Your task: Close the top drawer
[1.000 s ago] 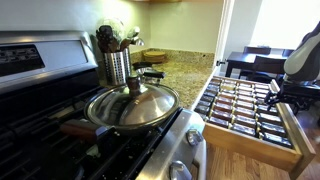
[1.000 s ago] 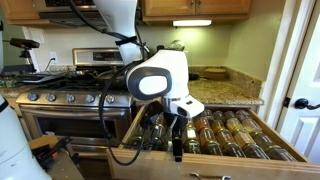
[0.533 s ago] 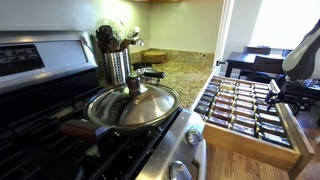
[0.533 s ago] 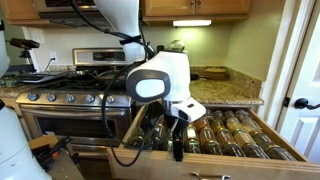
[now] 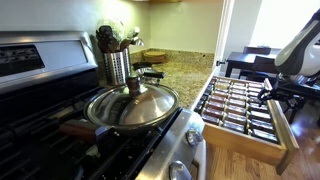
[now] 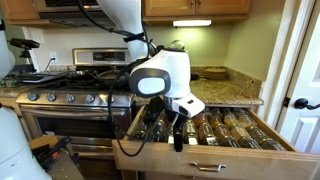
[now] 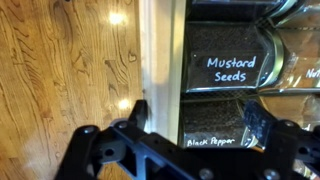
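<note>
The top drawer (image 5: 288,140) stands pulled out beside the stove, full of rows of spice jars (image 5: 235,105). It shows in both exterior views, with its wooden front panel (image 6: 200,160) facing the camera in one of them. My gripper (image 6: 178,135) hangs at the drawer's front edge, also seen in an exterior view (image 5: 268,92). In the wrist view my gripper (image 7: 200,115) is open. One finger is outside the pale front panel edge (image 7: 160,50), the other over the jars labelled Mustard Seeds (image 7: 232,68) and Black Pepper (image 7: 215,142).
A lidded pan (image 5: 133,105) sits on the stove (image 6: 70,95), with a steel utensil holder (image 5: 117,65) behind it. A granite counter (image 6: 225,92) lies above the drawer. A door (image 6: 300,80) stands at the side. Wood floor (image 7: 70,60) lies below the drawer front.
The drawer has slid a little way in toward the cabinet, and my gripper has moved with its front panel.
</note>
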### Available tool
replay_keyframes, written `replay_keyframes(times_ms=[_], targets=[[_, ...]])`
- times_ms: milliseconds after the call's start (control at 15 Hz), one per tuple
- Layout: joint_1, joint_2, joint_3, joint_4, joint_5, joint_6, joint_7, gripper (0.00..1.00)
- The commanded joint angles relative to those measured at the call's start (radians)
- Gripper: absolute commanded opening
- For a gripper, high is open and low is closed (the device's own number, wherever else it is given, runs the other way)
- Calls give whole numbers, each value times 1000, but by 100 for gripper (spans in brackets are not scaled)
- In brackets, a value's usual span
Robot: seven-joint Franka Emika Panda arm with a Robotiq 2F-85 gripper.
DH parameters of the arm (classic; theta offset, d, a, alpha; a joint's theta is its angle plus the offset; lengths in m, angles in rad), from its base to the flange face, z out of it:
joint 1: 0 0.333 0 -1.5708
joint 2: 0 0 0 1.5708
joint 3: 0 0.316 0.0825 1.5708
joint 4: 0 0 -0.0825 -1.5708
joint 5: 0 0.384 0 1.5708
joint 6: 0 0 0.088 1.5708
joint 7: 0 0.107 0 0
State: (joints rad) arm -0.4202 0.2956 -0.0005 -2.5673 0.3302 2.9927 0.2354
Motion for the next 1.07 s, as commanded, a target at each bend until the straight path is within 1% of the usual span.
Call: replay_keyframes(times_ms=[0, 133, 200, 267, 533, 800, 1000], targets=[[-3, 22, 61, 80, 33, -18, -3, 100], [12, 30, 61, 110, 16, -33, 12, 100], [28, 31, 47, 128, -2, -53, 30, 100], [94, 29, -11, 151, 13, -87, 23, 100], [185, 51, -100, 253, -40, -180, 62, 100], [237, 113, -150, 403, -73, -301, 107, 100], [265, 123, -190, 457, -123, -389, 147, 100]])
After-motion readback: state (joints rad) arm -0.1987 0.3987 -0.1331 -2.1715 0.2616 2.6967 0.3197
